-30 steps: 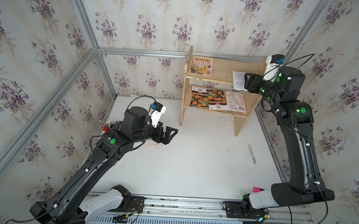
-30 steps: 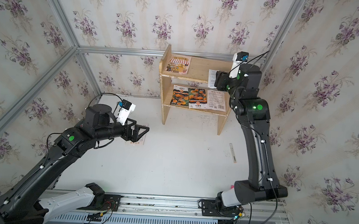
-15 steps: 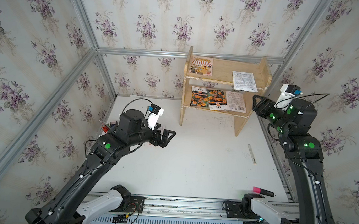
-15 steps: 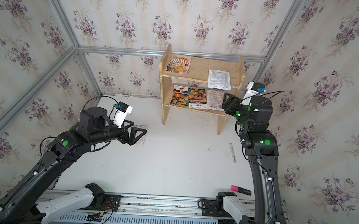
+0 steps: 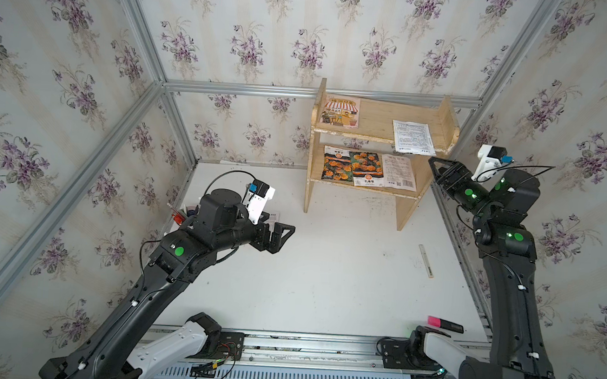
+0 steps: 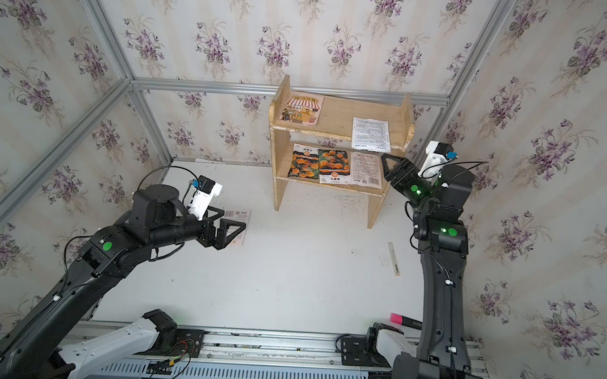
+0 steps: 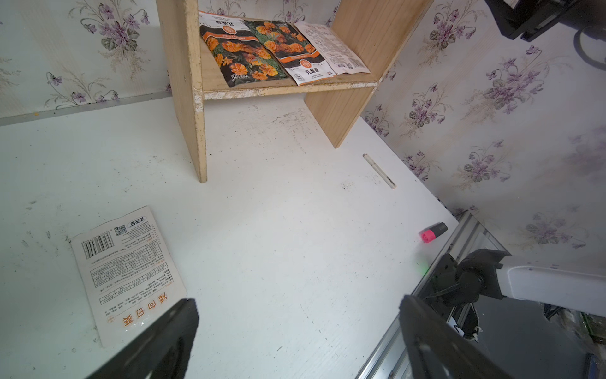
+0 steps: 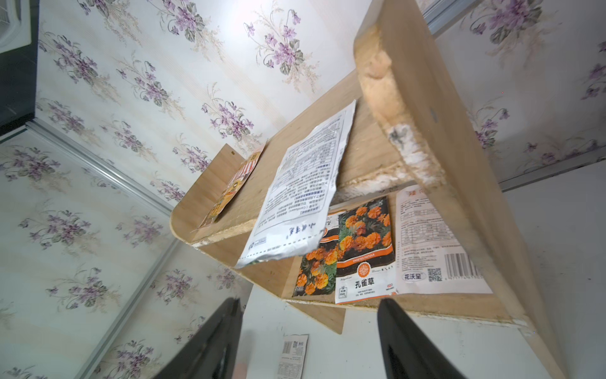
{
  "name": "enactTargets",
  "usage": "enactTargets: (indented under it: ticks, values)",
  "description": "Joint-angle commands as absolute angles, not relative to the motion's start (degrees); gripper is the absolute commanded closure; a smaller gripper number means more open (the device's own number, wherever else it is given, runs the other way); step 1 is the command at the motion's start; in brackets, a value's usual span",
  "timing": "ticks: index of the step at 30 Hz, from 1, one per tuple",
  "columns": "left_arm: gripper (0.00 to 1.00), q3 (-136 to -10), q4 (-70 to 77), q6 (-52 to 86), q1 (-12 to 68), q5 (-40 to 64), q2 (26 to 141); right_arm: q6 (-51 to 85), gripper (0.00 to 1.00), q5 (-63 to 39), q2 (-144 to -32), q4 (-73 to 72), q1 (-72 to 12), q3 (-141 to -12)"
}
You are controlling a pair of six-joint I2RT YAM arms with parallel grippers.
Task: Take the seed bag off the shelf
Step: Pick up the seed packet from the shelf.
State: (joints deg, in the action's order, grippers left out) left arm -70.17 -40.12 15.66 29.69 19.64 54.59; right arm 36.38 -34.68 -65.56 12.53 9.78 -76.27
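left hand (image 5: 277, 229) wide open, empty over the table (image 5: 325, 272), right hand (image 5: 438, 168) parted, empty, beside the shelf (image 5: 372, 118)

Pale raw-wood shelf (image 5: 376, 120) holds glossy seed bag (image 5: 412, 137).

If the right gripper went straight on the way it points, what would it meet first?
Probably the white seed bag overhanging the top tier of the shelf; depth is unclear, so the right gripper might slip under it.

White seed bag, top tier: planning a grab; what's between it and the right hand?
Nothing: bare air from right hand to white seed bag, right wrist view.
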Motion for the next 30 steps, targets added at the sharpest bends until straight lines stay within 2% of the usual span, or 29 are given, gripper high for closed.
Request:
enactTargets:
  ticks: [1,19,27,30]
  values:
    - [0.00,-69.9,-39.9,15.5,29.7,19.0,54.4,39.2,0.33,-39.3,-66.8,6.7,9.8,-76.4]
    - [0.00,-69.9,-39.6,15.9,29.7,18.9,54.8,41.6,0.53,-41.5,-75.9,2.8,9.8,-82.0]
    - [0.00,-70.0,-39.3,16.3,29.7,19.3,55.1,41.7,0.72,-41.6,-76.9,3.0,9.8,-82.7]
    - [0.00,-70.0,-38.7,16.7,29.7,20.0,55.3,41.4,0.83,-41.6,-76.7,3.2,9.8,-82.6]
